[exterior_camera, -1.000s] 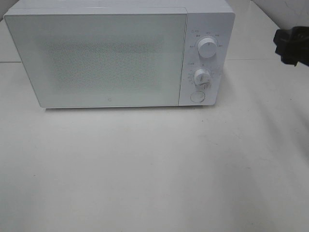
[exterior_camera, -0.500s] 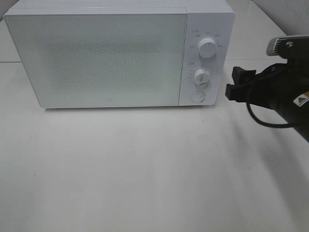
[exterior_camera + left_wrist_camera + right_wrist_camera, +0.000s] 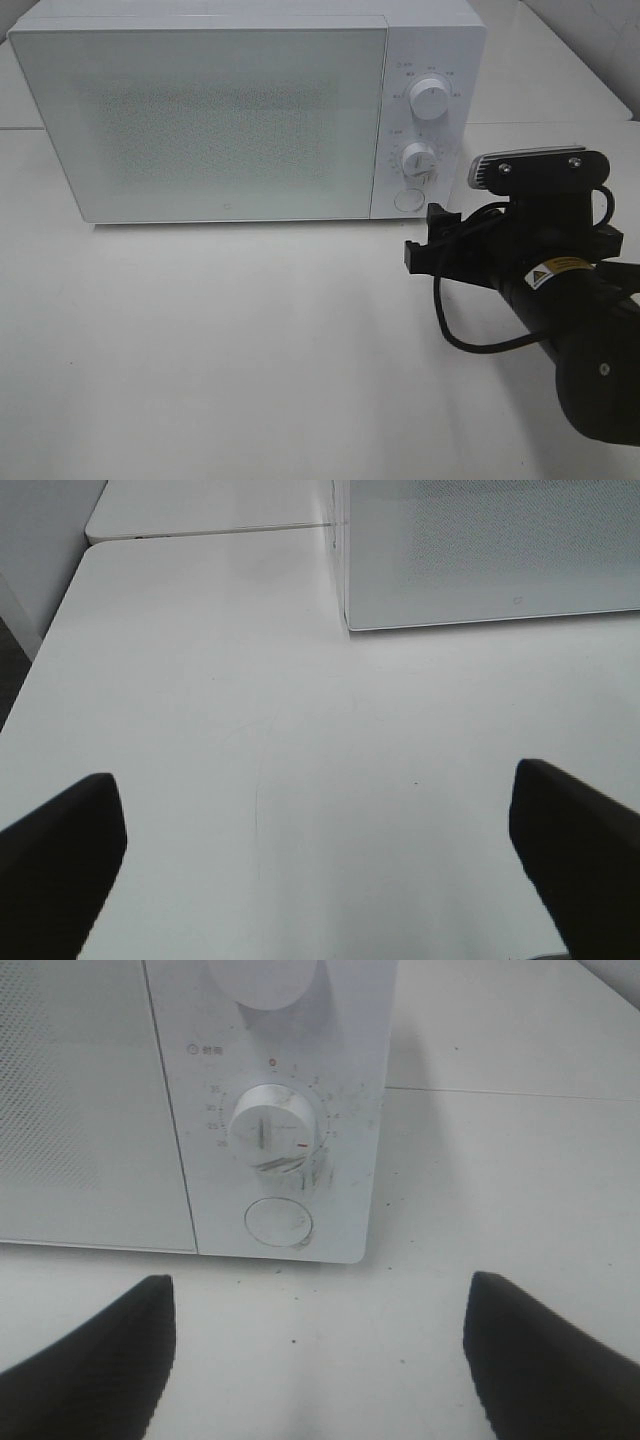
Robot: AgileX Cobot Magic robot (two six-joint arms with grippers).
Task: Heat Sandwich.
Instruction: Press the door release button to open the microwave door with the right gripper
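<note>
The white microwave (image 3: 230, 120) stands at the back of the table with its door shut. The sandwich is out of view. My right gripper (image 3: 425, 238) is open and empty, hovering just in front of and below the microwave's round door button (image 3: 407, 200). In the right wrist view the open gripper (image 3: 320, 1310) faces the button (image 3: 278, 1223) and the lower knob (image 3: 272, 1132). My left gripper (image 3: 315, 800) is open and empty over bare table, with the microwave's left front corner (image 3: 480, 550) ahead of it. The left gripper does not show in the exterior high view.
The upper knob (image 3: 430, 98) and lower knob (image 3: 418, 160) sit on the control panel. The white table (image 3: 220, 340) stretches in front of the microwave. A table seam (image 3: 200, 530) and the table's edge lie beside the microwave.
My right arm has come in from the far right edge, moving left and down toward the front of the control panel. The microwave has not changed.
</note>
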